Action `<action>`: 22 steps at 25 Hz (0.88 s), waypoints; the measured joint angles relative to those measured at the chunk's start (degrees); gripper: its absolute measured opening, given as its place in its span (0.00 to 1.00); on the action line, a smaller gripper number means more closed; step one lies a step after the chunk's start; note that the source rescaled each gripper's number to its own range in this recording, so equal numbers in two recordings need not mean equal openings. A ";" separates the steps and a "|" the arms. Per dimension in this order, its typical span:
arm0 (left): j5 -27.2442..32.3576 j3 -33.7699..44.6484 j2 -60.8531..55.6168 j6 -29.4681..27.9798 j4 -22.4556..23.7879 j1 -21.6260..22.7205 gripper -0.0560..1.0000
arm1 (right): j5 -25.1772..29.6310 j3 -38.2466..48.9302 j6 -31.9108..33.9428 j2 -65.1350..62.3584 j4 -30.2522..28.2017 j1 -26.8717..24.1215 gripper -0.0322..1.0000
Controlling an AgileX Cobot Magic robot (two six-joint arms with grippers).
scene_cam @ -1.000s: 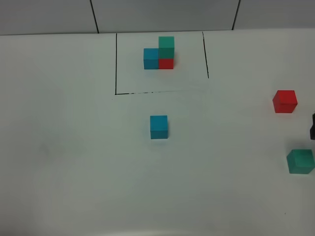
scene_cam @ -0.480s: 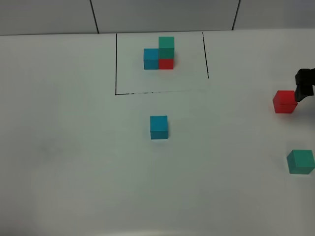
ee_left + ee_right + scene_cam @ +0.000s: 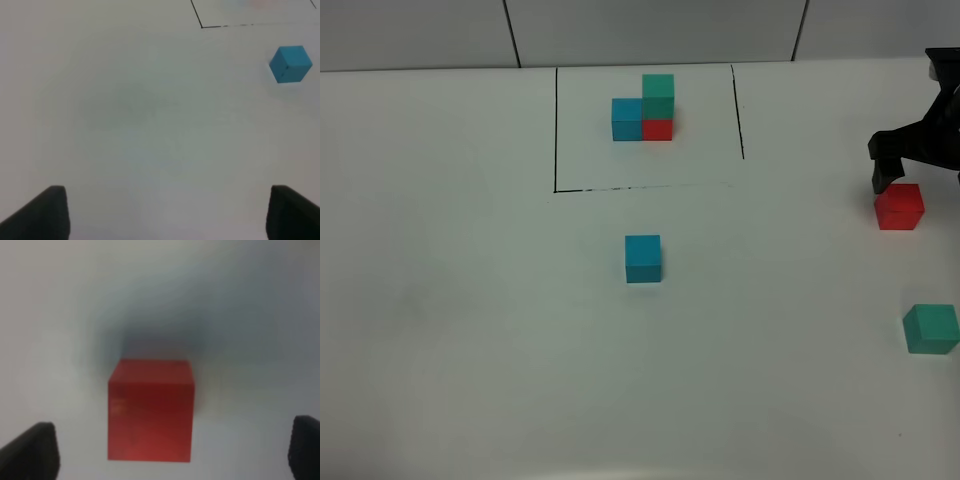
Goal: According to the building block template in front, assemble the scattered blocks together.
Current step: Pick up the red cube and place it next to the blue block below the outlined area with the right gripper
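Your right claw (image 3: pixel 168 440) hangs above the red block (image 3: pixel 900 206) on the worktop (image 3: pixel 470 300), jaws spread wide, both fingers (image 3: pixel 30 450) clear of it. The green block (image 3: pixel 931 328) sits near the red block; the blue block (image 3: pixel 643 258) well apart from it. Your left claw (image 3: pixel 167 212) gapes too.

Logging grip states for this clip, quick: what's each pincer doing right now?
Left pincer: open, holding nothing.
Right pincer: open, over the red block, not gripping it.

White table (image 3: pixel 440 350) bears template (image 3: pixel 645 112) (inside outline (image 3: pixel 556 130)); blue block (image 3: pixel 643 258); red block (image 3: pixel 899 206); green block (image 3: pixel 931 328).
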 joint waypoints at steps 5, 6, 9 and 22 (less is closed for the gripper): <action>0.00 0.00 0.00 0.00 0.00 0.00 0.98 | -0.18 -0.57 0.06 2.96 0.42 -1.11 0.85; 0.00 0.00 0.00 0.00 0.00 0.00 0.98 | -0.25 -0.57 0.06 3.54 0.49 -1.17 0.84; 0.00 0.00 0.00 0.00 0.00 0.00 0.98 | -0.93 -0.57 0.00 4.89 0.73 -1.30 0.77; 0.00 0.00 0.00 0.00 0.00 0.00 0.98 | 1.89 -0.57 -4.10 5.21 1.18 -1.40 0.04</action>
